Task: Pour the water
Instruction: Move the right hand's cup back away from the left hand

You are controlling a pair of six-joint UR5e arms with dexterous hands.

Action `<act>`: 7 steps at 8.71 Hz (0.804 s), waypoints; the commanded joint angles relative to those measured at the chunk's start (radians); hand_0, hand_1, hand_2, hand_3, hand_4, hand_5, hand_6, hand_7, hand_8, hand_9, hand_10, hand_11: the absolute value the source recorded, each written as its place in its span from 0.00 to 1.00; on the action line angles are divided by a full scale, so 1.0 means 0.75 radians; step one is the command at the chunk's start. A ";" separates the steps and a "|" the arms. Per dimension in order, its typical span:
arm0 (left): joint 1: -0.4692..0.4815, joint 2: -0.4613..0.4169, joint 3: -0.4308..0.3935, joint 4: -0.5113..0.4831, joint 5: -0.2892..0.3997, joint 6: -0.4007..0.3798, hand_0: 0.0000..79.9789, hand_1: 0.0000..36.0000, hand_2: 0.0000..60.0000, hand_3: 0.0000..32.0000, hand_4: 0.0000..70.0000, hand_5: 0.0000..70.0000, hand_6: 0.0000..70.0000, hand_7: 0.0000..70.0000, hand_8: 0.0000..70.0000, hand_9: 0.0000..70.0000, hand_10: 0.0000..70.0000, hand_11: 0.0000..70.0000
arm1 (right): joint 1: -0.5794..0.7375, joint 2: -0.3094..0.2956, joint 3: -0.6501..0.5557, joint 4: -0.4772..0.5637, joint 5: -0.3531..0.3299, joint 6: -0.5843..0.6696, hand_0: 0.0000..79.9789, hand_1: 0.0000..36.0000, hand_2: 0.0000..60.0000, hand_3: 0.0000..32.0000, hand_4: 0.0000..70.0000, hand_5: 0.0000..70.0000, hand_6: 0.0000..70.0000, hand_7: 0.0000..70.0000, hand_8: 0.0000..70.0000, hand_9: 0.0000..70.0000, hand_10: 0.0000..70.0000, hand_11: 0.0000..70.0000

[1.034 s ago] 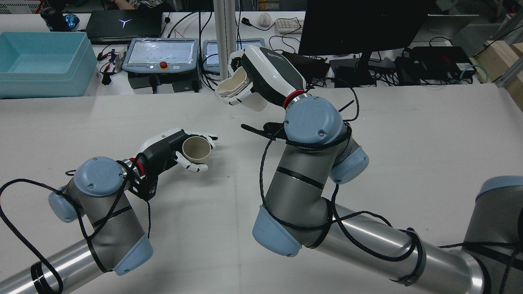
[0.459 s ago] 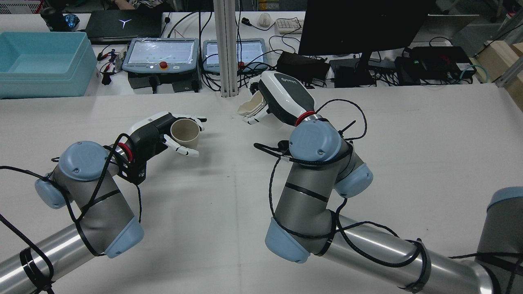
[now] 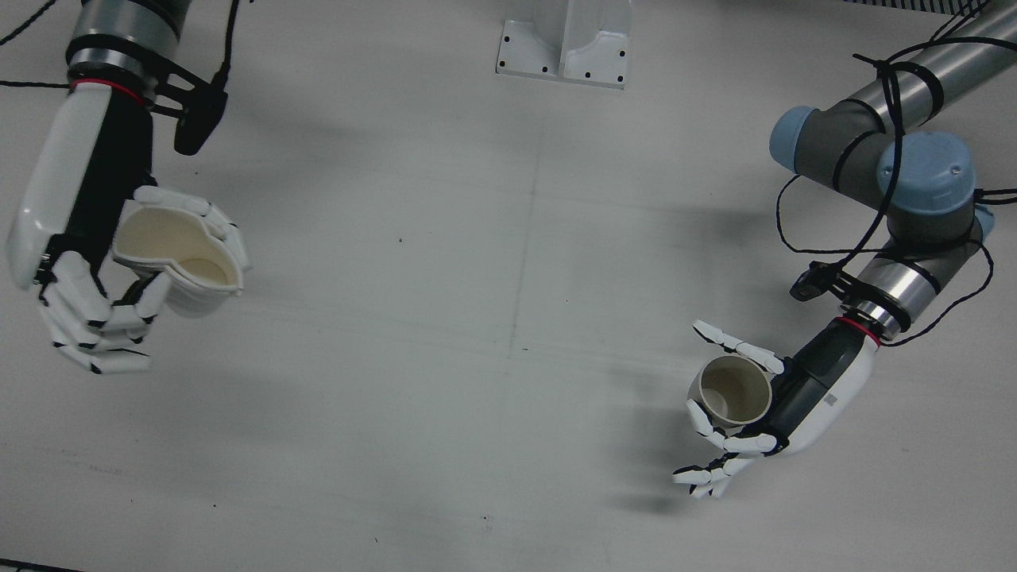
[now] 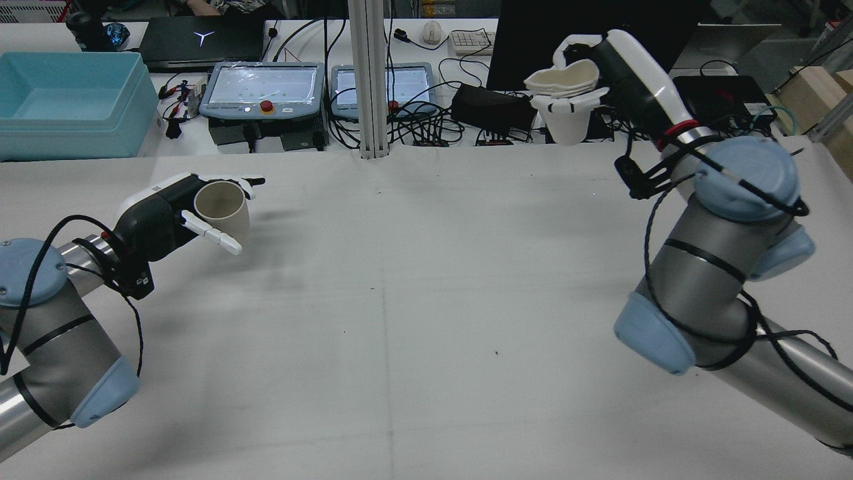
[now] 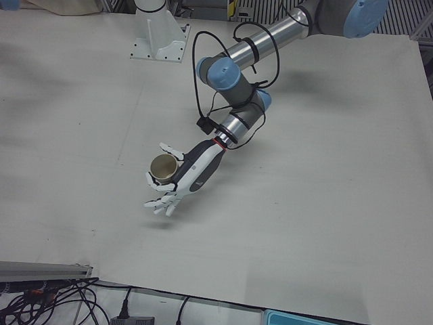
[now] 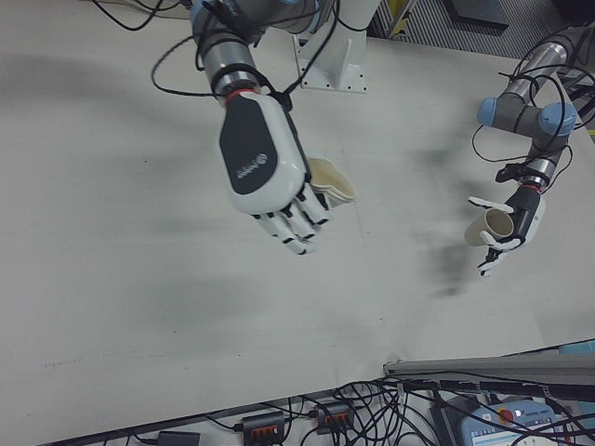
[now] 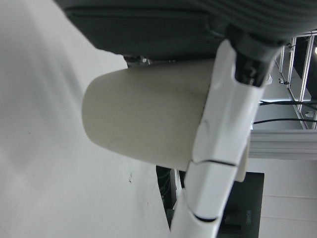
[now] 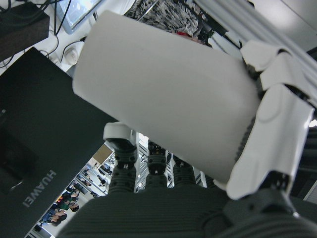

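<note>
My left hand (image 4: 163, 217) is shut on a beige cup (image 4: 223, 210) and holds it upright well above the table, at the left in the rear view. The cup's open mouth shows in the front view (image 3: 735, 389), where the left hand (image 3: 794, 397) is at lower right, and I see no water inside. My right hand (image 4: 626, 67) is shut on a cream cup (image 4: 563, 100) squeezed out of round, held high at the far right. In the front view the cream cup (image 3: 179, 266) and right hand (image 3: 79, 238) are at far left. The two cups are far apart.
A blue bin (image 4: 66, 100), two teach pendants (image 4: 263, 90), a monitor (image 4: 593, 40) and cables line the far edge. An aluminium post (image 4: 366, 80) stands at the back middle.
The right hand has swung far to the right and up with the cream cup, turning it from tilted to upright. The left hand has drawn left with the beige cup.
</note>
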 commanded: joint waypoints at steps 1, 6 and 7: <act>-0.150 0.352 -0.038 -0.318 0.081 -0.035 1.00 0.71 0.07 0.00 0.97 1.00 0.19 0.30 0.14 0.08 0.01 0.04 | 0.457 -0.434 0.047 0.285 -0.250 0.337 0.50 0.18 0.43 0.00 0.28 0.87 0.59 0.91 0.44 0.65 0.91 1.00; -0.261 0.621 -0.036 -0.583 0.086 -0.039 1.00 0.60 0.00 0.00 0.96 1.00 0.18 0.31 0.13 0.09 0.02 0.05 | 0.481 -0.548 -0.999 1.338 -0.314 0.568 0.29 0.01 0.43 0.00 0.31 0.82 0.67 1.00 0.60 0.85 1.00 1.00; -0.259 0.621 -0.022 -0.597 0.084 -0.037 0.99 0.58 0.00 0.00 0.95 1.00 0.18 0.31 0.13 0.09 0.02 0.06 | 0.481 -0.489 -1.189 1.445 -0.308 0.530 0.24 0.00 0.42 0.00 0.31 0.80 0.68 1.00 0.61 0.86 1.00 1.00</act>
